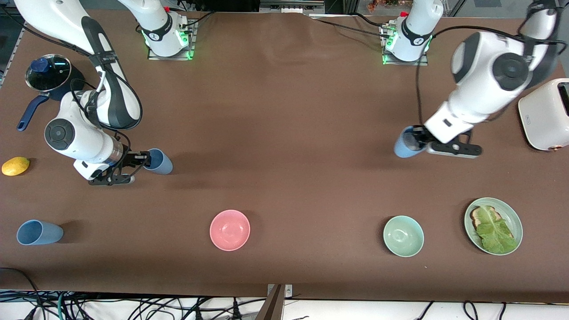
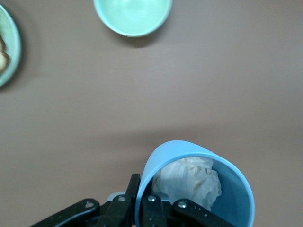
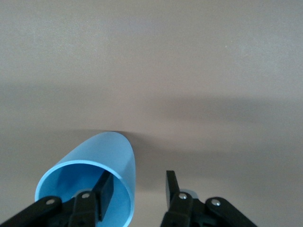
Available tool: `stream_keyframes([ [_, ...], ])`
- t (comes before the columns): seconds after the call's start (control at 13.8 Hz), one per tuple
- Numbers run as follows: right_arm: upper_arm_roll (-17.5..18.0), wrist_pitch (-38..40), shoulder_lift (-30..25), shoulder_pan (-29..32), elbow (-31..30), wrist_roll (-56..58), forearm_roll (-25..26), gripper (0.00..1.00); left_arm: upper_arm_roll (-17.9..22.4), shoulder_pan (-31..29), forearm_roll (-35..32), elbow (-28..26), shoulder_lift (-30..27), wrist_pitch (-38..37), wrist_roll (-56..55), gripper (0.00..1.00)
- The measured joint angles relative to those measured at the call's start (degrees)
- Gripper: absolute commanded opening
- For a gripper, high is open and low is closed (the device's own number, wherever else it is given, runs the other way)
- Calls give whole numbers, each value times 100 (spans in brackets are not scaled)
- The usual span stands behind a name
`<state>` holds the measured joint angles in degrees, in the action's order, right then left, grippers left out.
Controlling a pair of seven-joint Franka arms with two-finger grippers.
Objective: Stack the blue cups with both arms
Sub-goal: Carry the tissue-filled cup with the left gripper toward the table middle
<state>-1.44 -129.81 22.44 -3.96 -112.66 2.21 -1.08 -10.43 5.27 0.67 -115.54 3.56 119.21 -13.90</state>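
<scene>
Three blue cups show in the front view. My left gripper [image 1: 418, 140] [image 2: 143, 189] is shut on the rim of one blue cup [image 1: 406, 142] [image 2: 189, 151], held upright high over the table toward the left arm's end. This cup has crumpled white paper [image 2: 189, 182] inside. A second blue cup [image 1: 159, 161] [image 3: 109, 151] stands upright toward the right arm's end. My right gripper [image 1: 142, 161] [image 3: 138, 182] straddles its wall, one finger inside and one outside, with a gap still showing. The third blue cup [image 1: 39, 232] stands upright, nearer the front camera.
A navy saucepan [image 1: 49, 73] with a lid and a lemon [image 1: 15, 166] sit at the right arm's end. A pink bowl [image 1: 230, 230], a green bowl [image 1: 403, 236] [image 2: 132, 16] and a green plate [image 1: 515, 222] with toast and lettuce lie nearer the camera. A white toaster [image 1: 546, 115] stands at the left arm's end.
</scene>
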Motion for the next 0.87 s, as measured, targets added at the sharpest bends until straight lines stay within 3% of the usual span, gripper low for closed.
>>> stream_keyframes([
  [0.36, 9, -15, 20, -2, 0, -14, -6, 38, -609, 696, 0, 491, 500, -35, -2474, 0],
  [0.65, 16, -17, 27, -3, 0, -21, -16, 26, -651, 1440, -12, 1151, 1143, -35, -3945, 0],
  [0.87, 28, -19, 28, -4, 1, -23, -135, 16, -653, 1939, -390, 1701, 1730, -33, -5028, 0],
])
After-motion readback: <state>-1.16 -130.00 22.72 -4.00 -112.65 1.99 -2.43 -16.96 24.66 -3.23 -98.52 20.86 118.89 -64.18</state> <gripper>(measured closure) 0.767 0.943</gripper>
